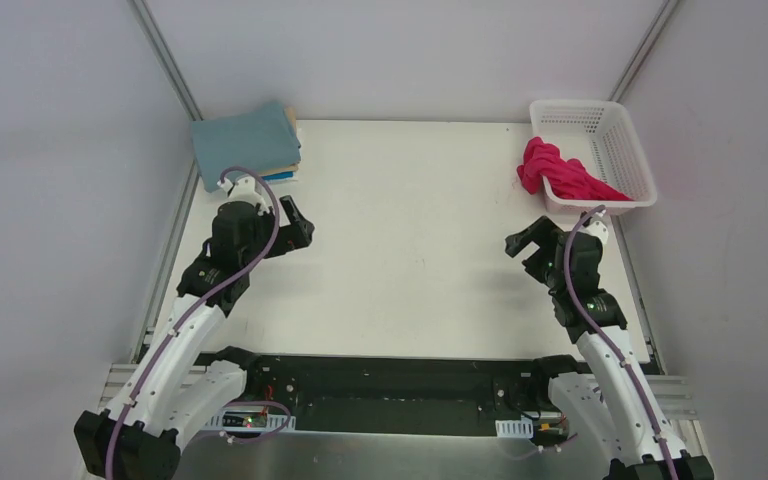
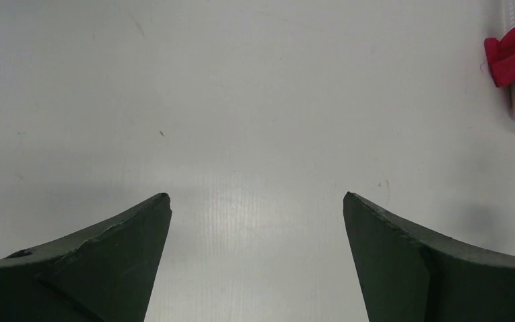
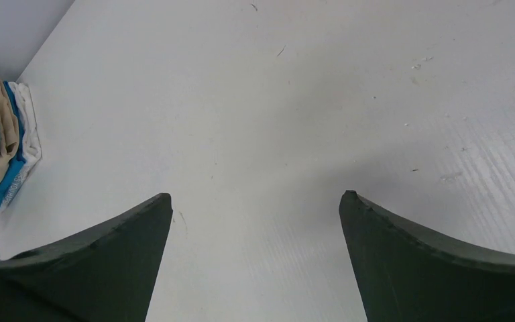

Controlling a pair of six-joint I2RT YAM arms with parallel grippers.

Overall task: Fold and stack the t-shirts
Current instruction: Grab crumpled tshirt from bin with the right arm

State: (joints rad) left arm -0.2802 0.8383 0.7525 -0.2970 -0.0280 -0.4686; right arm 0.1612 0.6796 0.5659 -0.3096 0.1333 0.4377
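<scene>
A crumpled crimson-pink t-shirt (image 1: 558, 172) hangs over the near-left rim of the white mesh basket (image 1: 620, 150) at the back right; a corner of it (image 2: 513, 57) shows in the left wrist view. A stack of folded t-shirts (image 1: 245, 145), teal-grey on top with tan and blue below, lies at the back left, and its edge (image 3: 3, 151) shows in the right wrist view. My left gripper (image 1: 298, 225) stands open over bare table in front of the stack. My right gripper (image 1: 522, 240) stands open below the basket. Nothing is between either pair of fingers (image 2: 134, 248) (image 3: 127, 248).
The white table (image 1: 410, 250) is bounded by grey walls left, right and back. A metal rail (image 1: 165, 270) runs along its left edge. The arm bases sit on a black strip (image 1: 390, 385) at the near edge.
</scene>
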